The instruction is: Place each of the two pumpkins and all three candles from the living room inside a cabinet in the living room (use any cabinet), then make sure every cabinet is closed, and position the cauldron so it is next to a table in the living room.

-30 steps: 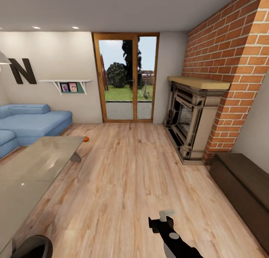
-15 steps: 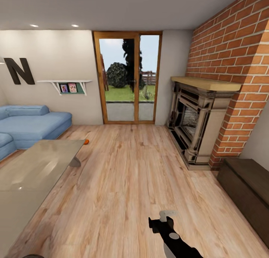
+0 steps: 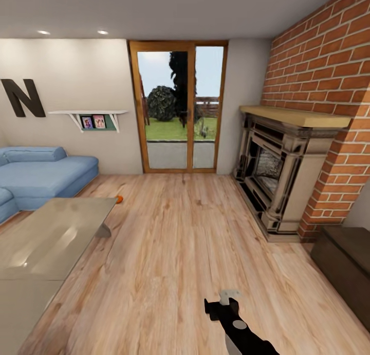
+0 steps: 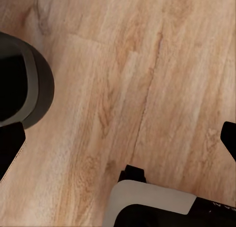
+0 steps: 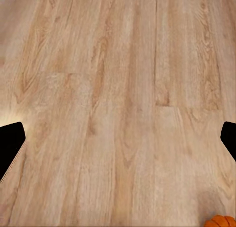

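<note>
A pumpkin [image 3: 119, 199] sat half hidden behind the table [image 3: 51, 237]; the right tool [image 3: 224, 302] hung low, its fingers spread wide.

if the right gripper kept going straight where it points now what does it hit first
Most likely the bare wood floor: the right gripper points at open planks between its spread fingers. A pumpkin sits off to the side, apparently outside that line.

Things cut off or too small to tell

The table [image 3: 46, 247] runs off the picture's edge, and so does the dark cabinet [image 3: 347, 265]. A pumpkin [image 5: 221, 221] peeks in, mostly cut off. The tiny orange thing [image 3: 119, 199] past the table's far corner is too small to tell.
</note>
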